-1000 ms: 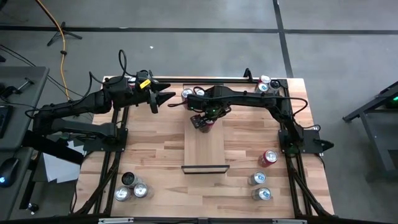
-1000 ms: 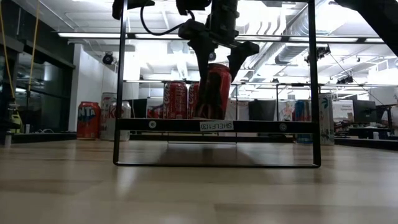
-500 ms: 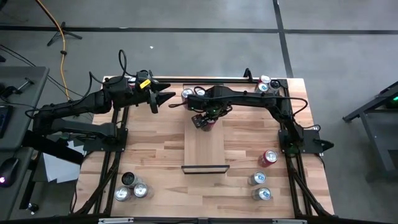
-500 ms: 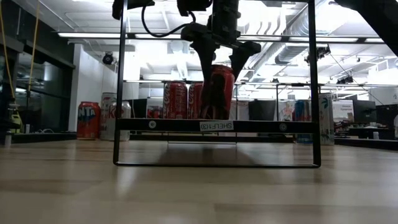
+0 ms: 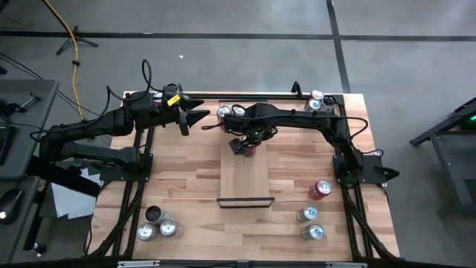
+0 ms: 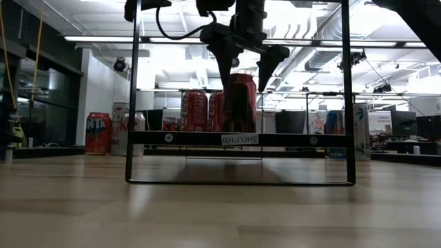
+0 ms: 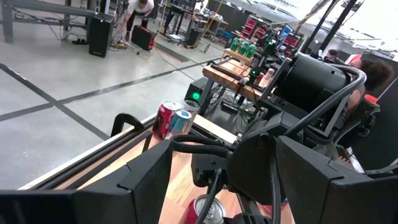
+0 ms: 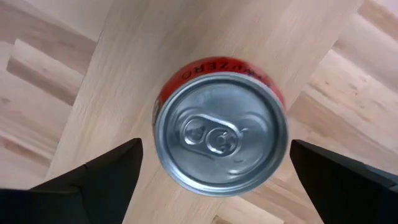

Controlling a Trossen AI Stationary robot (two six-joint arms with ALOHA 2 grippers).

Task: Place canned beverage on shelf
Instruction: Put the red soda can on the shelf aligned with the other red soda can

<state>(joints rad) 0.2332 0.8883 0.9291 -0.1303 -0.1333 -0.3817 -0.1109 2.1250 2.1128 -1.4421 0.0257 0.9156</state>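
A red can (image 8: 221, 134) with a silver top stands upright on the middle of the shelf (image 5: 245, 179), a pale board with black end rails. It also shows in the low view (image 6: 240, 103). My right gripper (image 6: 244, 72) is open just above the can, pointing down. Its fingers (image 8: 99, 174) stand on either side of the can's top with a gap on each side. My left gripper (image 5: 202, 117) is open and empty. It hovers left of the shelf's far end and points toward the right arm.
More red cans (image 6: 194, 110) stand on the shelf's far end. Cans stand at the far right corner (image 5: 316, 100). A red can (image 5: 320, 189) and two silver-topped cans (image 5: 309, 214) are at the near right. Three cans (image 5: 156, 223) are at the near left.
My right gripper has set the can down. The can was tilted between the fingers and now stands upright on the shelf. The fingers have opened and let go.
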